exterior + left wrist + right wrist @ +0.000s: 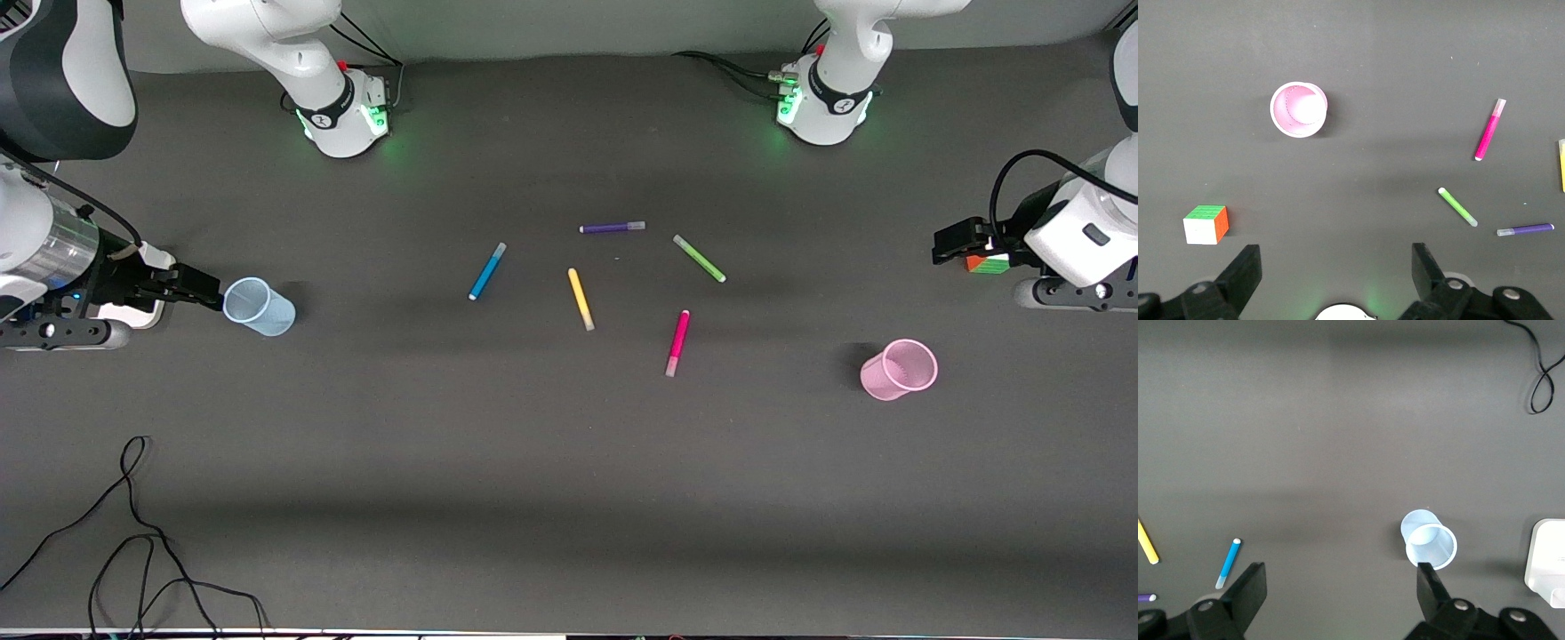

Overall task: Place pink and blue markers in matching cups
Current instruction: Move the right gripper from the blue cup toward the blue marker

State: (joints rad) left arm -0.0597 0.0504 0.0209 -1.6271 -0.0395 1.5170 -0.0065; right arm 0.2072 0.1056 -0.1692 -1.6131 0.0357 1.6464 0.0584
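The blue marker lies on the dark table near the middle; it also shows in the right wrist view. The magenta marker lies nearer the front camera, also in the left wrist view. The pale blue cup stands toward the right arm's end. The pink cup stands toward the left arm's end. My right gripper is open and empty, up beside the blue cup. My left gripper is open and empty, over the table near a cube.
Purple, yellow and green markers lie among the task markers. A coloured cube sits under the left gripper. A black cable loops near the front edge at the right arm's end. A white object lies beside the blue cup.
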